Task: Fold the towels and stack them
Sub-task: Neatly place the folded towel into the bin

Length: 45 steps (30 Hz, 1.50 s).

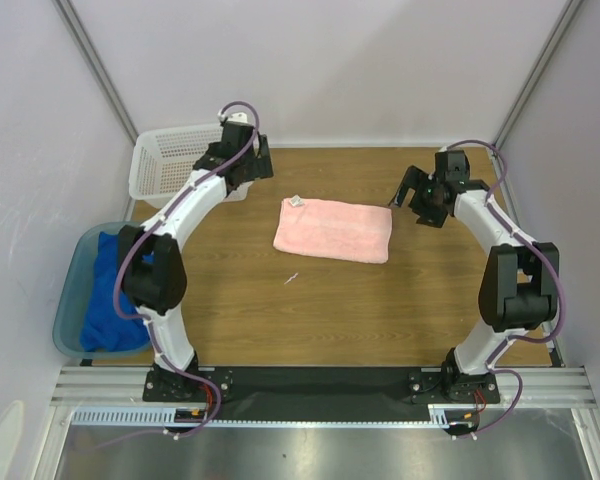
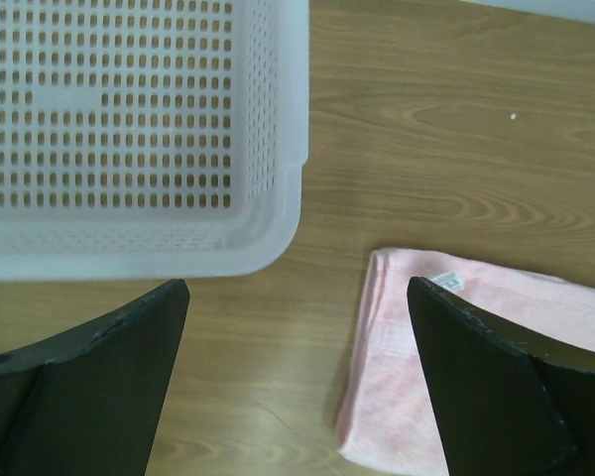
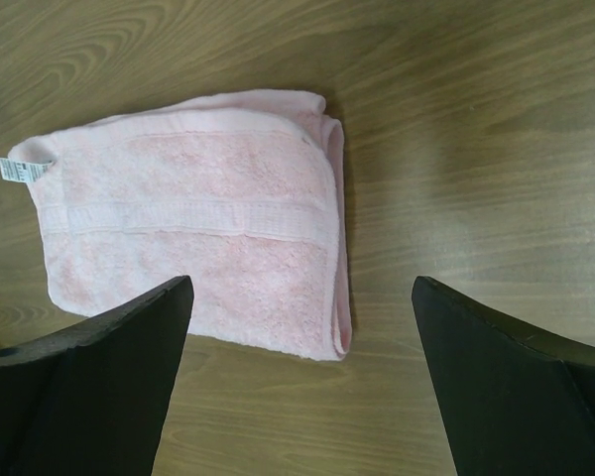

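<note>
Pink towel (image 1: 333, 229) lies folded on the counter (image 1: 280, 320); left fingers (image 2: 89, 387) and right fingers (image 3: 516, 387) flank it, released, empty.

Wood-grain surface (image 1: 380, 300) across the middle of the frame, pale back wall (image 1: 320, 60) along the top, pale side walls (image 1: 30, 150) left and right, slanted metal posts (image 1: 95, 60) in the upper corners, aluminium rail (image 1: 320, 380) below, steel sheet (image 1: 310, 455) at the bottom edge, soft even light
</note>
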Tool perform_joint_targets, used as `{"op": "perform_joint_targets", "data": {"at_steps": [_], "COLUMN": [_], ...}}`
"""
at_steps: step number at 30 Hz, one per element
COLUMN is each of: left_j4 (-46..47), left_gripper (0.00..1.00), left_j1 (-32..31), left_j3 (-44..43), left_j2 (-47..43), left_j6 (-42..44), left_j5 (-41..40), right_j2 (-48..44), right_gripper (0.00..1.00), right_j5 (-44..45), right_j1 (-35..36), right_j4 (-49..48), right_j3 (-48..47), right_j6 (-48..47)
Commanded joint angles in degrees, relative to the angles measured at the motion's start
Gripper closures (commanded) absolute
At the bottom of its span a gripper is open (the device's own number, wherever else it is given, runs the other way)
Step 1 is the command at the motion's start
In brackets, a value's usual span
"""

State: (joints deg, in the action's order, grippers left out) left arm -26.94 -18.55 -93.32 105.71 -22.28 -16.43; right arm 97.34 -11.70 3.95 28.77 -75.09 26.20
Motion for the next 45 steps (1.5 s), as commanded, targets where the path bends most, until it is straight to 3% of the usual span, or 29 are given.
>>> {"op": "perform_joint_targets", "data": {"at_steps": [1,7,11,18,22,36,45], "left_j4": [5.65,2.95,6.09,9.79,14.27,22.10,25.26], "left_gripper": [0.02,0.06,0.07,0.07,0.07,0.11,0.18], "left_j1": [-0.35,0.62,-0.87,-5.88,-6.06,-6.06,-6.06], "left_j3": [-3.01,-9.42,-2.41,13.50,20.18,21.86,23.45], "left_j2": [3.52,8.19,3.38,-3.75,-3.32,4.59,6.43], "left_j6": [12.60,14.02,10.08,2.25,-0.13,-0.74,-2.32], "left_j5": [-0.28,8.05,15.98,17.39,17.92,17.57,18.89], "right_j2": [-2.33,-1.19,0.21,2.23,3.21,6.54,7.16], "right_gripper": [0.00,0.01,0.02,0.05,0.07,0.14,0.19], "right_j5": [1.51,1.51,-0.07,-1.65,-1.65,-2.45,-3.24], "right_j1": [-0.08,-0.08,-0.17,-0.08,0.19,2.29,2.38], "right_j4": [-0.91,0.14,-1.35,-1.97,-2.14,-6.27,-7.33], "right_j3": [1.79,2.32,3.81,5.39,6.62,8.47,8.12], "right_j6": [1.23,2.45,3.68,2.37,1.32,1.66,3.60]}}
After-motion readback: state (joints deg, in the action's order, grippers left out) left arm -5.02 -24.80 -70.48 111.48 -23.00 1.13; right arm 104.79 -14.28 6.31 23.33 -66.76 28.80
